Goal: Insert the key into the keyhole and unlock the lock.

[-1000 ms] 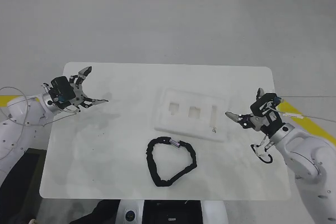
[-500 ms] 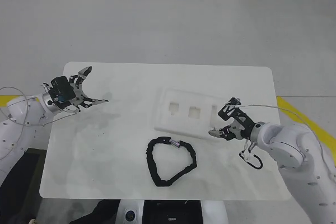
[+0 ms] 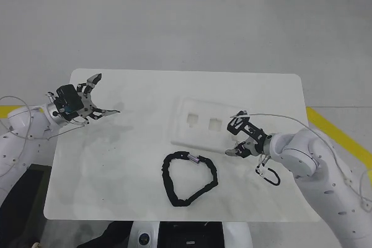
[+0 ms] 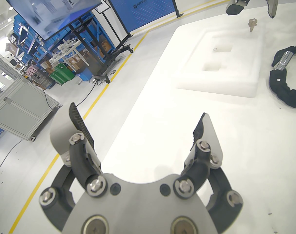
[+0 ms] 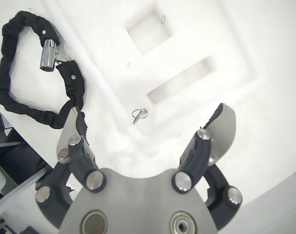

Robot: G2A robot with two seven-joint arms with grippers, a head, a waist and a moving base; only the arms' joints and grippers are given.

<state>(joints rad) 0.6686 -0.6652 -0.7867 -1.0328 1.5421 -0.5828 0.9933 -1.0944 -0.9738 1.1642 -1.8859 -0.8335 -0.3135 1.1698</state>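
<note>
No step is judged done: the key is left ungrasped on the foam tray, just below wide-open, empty right jaws; the chain lock is seen closed beside the tray; left jaws are spread, empty.

The white table bears a foam tray and chain lock.

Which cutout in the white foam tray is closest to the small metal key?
The narrow slot-shaped cutout, right beside the metal key; the other two are square and farther off.
</note>
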